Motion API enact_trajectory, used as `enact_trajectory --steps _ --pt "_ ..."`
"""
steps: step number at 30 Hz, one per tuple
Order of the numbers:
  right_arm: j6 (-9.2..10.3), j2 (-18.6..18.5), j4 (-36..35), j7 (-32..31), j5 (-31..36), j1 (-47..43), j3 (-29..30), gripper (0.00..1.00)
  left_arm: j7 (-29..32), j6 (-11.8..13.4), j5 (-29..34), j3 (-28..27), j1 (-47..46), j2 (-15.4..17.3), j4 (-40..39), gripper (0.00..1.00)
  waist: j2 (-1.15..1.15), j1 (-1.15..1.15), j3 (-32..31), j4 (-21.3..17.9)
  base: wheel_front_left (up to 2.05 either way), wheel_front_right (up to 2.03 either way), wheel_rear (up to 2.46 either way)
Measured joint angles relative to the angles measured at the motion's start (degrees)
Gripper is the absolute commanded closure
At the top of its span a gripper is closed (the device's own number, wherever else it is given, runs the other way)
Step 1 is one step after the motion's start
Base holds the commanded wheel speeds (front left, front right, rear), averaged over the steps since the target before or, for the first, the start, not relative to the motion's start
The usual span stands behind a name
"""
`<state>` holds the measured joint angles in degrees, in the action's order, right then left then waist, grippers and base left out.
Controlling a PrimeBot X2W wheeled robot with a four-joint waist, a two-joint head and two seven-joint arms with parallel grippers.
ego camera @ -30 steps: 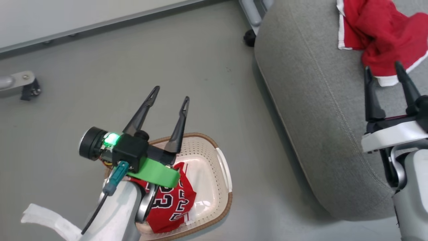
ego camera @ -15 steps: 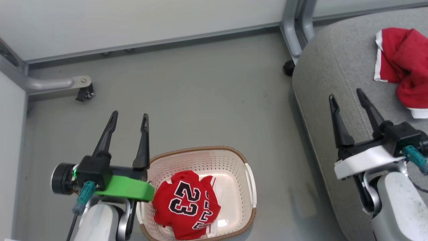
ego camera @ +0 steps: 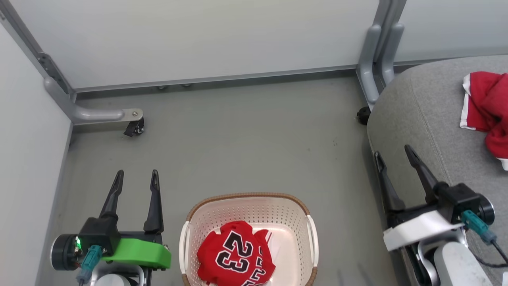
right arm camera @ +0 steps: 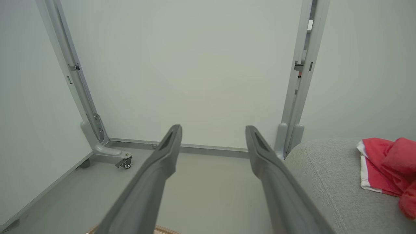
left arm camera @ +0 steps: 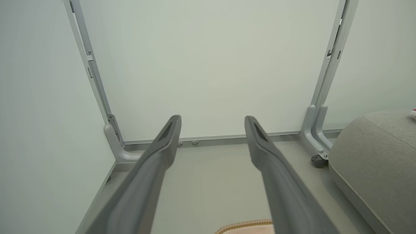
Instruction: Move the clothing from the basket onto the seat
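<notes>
Grey floor [ego camera: 246, 139] holds the basket [ego camera: 246, 207]; left claw [ego camera: 137, 174] and right claw [ego camera: 392, 151] gape empty.

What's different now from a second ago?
The view swung round. The left gripper, earlier over the basket, now sits beside it; the right gripper has drawn away from the plain red garment. Both stay open, empty. The number 23 jersey stays in the basket, the garment on the seat.

Jersey [ego camera: 234, 258] in the basket [ego camera: 246, 196]; other garment [ego camera: 487, 104] on the seat [ego camera: 418, 119] (right of the basket)
</notes>
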<state>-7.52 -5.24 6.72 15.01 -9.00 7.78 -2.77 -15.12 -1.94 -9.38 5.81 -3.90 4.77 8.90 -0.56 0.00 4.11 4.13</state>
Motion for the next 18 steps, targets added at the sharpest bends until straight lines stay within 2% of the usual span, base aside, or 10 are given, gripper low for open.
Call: enact_trajectory --steps 10,18 --pt "0.0 1.6 -2.2 0.0 0.5 -6.8 0.7 0.0 0.0 -0.8 1.4 -1.3 2.1 -1.1 -0.1 0.0 0.0 0.0 -2.5 0.7 0.0 0.0 0.0" --pt "0.0 2.1 -2.4 0.0 0.5 -8.1 0.6 0.0 0.0 -1.4 2.0 -2.1 2.4 -1.4 -0.1 0.0 0.0 0.0 -2.9 0.4 0.0 0.0 0.0"
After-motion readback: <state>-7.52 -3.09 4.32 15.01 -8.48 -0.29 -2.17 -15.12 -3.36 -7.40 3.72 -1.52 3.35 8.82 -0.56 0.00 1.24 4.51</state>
